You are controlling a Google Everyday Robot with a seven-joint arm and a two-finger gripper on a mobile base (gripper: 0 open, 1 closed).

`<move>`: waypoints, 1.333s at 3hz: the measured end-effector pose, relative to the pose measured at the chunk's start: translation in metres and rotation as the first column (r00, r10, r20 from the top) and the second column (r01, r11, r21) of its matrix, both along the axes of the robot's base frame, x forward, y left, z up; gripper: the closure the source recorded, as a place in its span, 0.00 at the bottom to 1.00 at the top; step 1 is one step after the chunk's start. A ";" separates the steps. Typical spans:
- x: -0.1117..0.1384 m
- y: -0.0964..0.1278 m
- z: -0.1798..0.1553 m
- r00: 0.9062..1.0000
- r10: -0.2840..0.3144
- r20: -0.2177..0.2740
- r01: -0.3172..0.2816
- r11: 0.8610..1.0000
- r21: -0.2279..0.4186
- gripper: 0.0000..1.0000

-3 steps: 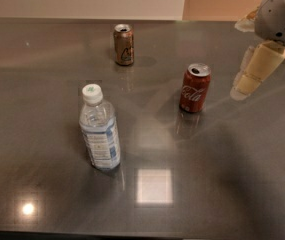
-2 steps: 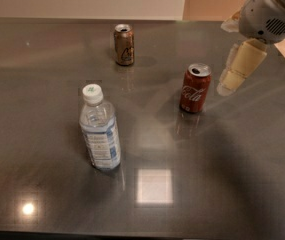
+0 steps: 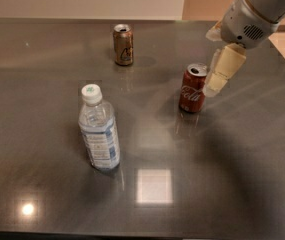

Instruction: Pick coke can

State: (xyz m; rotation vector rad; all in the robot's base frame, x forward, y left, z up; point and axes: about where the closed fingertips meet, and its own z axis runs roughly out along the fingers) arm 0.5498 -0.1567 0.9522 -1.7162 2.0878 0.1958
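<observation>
The coke can, red with white script and a silver top, stands upright on the dark table, right of centre. My gripper hangs from the grey arm at the upper right, with its cream-coloured finger just to the right of the can's top, very close to it or touching it.
A brown-gold can stands upright at the back centre. A clear water bottle with a white cap stands at the left front. The table's right edge runs diagonally past the arm.
My gripper has moved left and slightly down toward the coke can, from well to its right to right beside its top. The can and other objects have not moved.
</observation>
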 end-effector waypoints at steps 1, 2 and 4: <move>0.005 0.002 -0.011 1.000 -0.003 -0.026 0.003 1.000 0.005 0.00; 0.005 0.003 -0.012 1.000 -0.003 -0.027 0.003 1.000 0.006 0.00; 0.018 0.004 -0.042 0.996 -0.029 -0.083 0.033 0.998 0.051 0.00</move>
